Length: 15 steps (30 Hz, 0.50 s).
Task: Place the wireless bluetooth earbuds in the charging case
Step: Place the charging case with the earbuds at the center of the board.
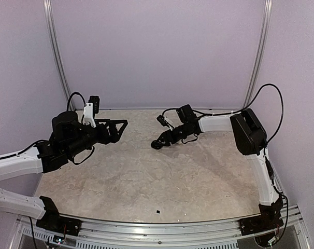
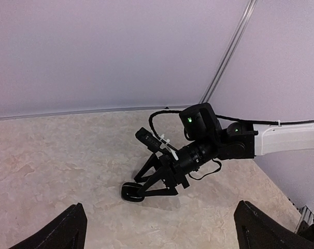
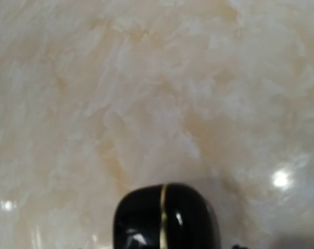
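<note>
The charging case [image 3: 166,218] is a small glossy black pod with a thin gold seam, lid closed, lying on the marble table. It also shows in the top view [image 1: 156,144] and the left wrist view [image 2: 131,192]. My right gripper [image 1: 159,142] reaches down to it, its two fingers narrowed around the case at their tips [image 2: 141,189]. My left gripper [image 1: 123,127] hovers open and empty at the left, well apart from the case; its fingertips [image 2: 69,228] frame the left wrist view. No earbud is clearly visible. A tiny black speck [image 1: 158,211] lies near the front edge, too small to identify.
The marble tabletop [image 1: 146,181] is walled in by lilac panels at the back and sides. The right arm's black cable [image 2: 162,111] loops above its wrist. A metal rail [image 1: 162,228] runs along the front edge.
</note>
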Tool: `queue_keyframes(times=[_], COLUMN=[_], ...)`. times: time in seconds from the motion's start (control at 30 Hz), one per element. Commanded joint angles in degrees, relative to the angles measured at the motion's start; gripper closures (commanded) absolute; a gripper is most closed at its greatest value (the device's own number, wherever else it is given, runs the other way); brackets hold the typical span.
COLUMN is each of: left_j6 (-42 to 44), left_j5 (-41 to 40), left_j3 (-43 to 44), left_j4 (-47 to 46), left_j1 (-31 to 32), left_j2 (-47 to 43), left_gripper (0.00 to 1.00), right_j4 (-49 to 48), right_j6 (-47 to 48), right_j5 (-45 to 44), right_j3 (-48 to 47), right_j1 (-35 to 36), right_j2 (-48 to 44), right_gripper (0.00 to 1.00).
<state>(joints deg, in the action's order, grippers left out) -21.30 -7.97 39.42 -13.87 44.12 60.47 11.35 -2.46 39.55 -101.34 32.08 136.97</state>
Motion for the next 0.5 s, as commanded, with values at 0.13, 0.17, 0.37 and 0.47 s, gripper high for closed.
queue_keyframes(times=[0.13,0.17,0.37,0.47], left_j6=[-3.6,-3.6,-3.8,-2.8], left_j5=[3.7,4.4,5.9,4.5], left_j3=[5.9,6.8,13.7,16.8], left_j4=[5.5,6.6,13.4,16.5], left_j1=[-3.6,-4.4,-6.1,-6.0], left_j2=[4.4,5.4,12.7,15.7], left_gripper=[0.01,0.01,0.01,0.01], right_j4=[3.7,3.6,-0.2,-2.6], right_j6=[1.9,1.8,1.1,0.5], right_j5=[-6.1,-6.9,-13.0,-16.0], right_j3=[-3.0,-2.6,6.8,13.7], right_j1=[-0.2,-0.3,-0.3,-0.3], right_j2=[-6.8,-9.0,-22.2,-30.0], right_gripper=[0.27,0.25,0.07,0.01])
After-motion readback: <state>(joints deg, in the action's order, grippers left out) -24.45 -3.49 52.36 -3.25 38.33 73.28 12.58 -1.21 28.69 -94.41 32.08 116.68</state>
